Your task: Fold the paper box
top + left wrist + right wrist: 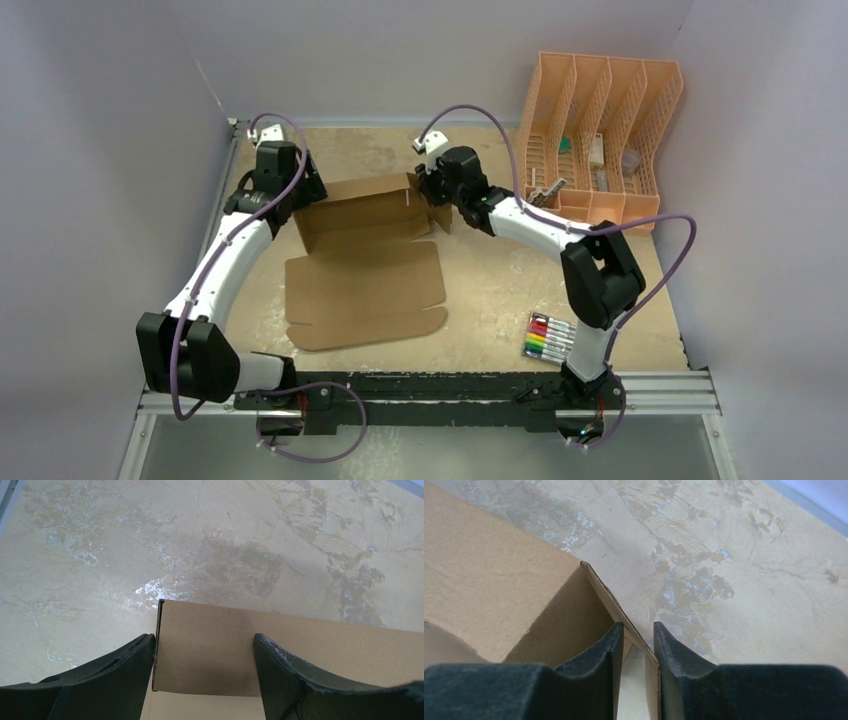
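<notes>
The paper box [365, 290] is brown cardboard. Its front part lies flat on the table and its back part [360, 212] is raised into walls. My left gripper [297, 205] is at the left end of the raised part. In the left wrist view the gripper [204, 637] is open wide, with a cardboard panel [325, 650] below and between the fingers and its left edge by the left finger [135, 655]. My right gripper [432, 190] is at the right end. In the right wrist view the gripper [638, 626] is partly open around the thin edge of a side flap [499, 580].
A peach slotted organizer [600, 130] holding small items stands at the back right. A pack of coloured markers [550, 338] lies at the front right near the right arm's base. Grey walls enclose the table on the left, back and right.
</notes>
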